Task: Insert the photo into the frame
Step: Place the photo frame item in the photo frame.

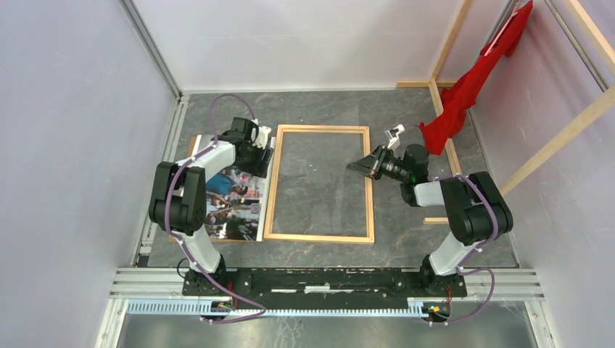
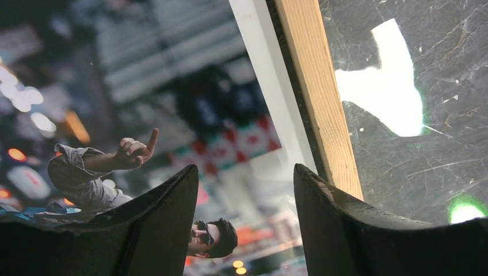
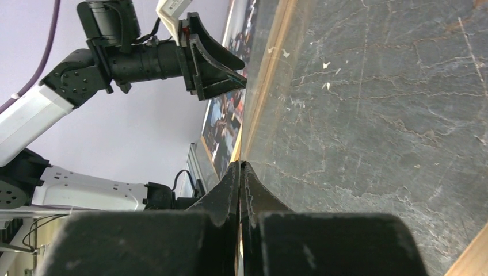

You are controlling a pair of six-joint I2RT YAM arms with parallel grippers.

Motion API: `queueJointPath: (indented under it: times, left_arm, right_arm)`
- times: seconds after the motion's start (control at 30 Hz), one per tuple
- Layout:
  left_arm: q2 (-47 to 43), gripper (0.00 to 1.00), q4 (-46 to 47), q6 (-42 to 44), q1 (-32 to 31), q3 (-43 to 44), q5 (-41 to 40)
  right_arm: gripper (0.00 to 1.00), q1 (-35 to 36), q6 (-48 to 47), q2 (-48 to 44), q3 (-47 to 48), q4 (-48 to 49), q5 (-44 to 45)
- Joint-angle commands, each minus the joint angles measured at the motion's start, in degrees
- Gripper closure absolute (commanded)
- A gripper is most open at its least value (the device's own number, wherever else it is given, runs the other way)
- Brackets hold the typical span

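Note:
The photo point(image 1: 230, 206), a dark colourful street scene with people, lies face up on the left of the table. It fills the left of the left wrist view point(image 2: 144, 103). The frame point(image 1: 274, 188) of thin light wood lies flat just to its right, and the stone table shows through its pane. My left gripper point(image 1: 261, 156) is open and empty, low over the photo's white right border, with one finger above the frame's left rail point(image 2: 313, 98). My right gripper point(image 1: 359, 167) is shut, reaching in over the frame's right rail with its tips holding the edge of the pane.
A brown backing board point(image 1: 194, 147) lies under the photo. A red cloth point(image 1: 464, 94) hangs at the back right beside long wooden beams point(image 1: 562, 134). Grey walls close in the left, the right and the back.

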Motion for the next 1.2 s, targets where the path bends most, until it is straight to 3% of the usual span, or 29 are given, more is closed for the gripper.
queueJointPath:
  times: [0.0,0.2,0.57,1.17]
  left_arm:
    - [0.6,0.32,2.1,-1.5,-0.1,0.0,0.4]
    - [1.0,0.35,2.5,-1.7,-0.2,-0.2,0.4]
    - [0.6,0.36,2.6,-1.6,-0.2,-0.3,0.2]
    - [0.6,0.41,2.5,-2.1,-0.7,-0.1,1.1]
  right_arm:
    - [1.0,0.8,1.6,-2.4,1.8,6.7,-1.2]
    - [1.0,1.1,8.4,-3.7,0.7,14.8,-1.6]
    - [1.0,1.8,8.4,-1.2,0.8,12.8,-0.1]
    - [1.0,3.8,13.8,0.1,3.9,18.3,-0.7]
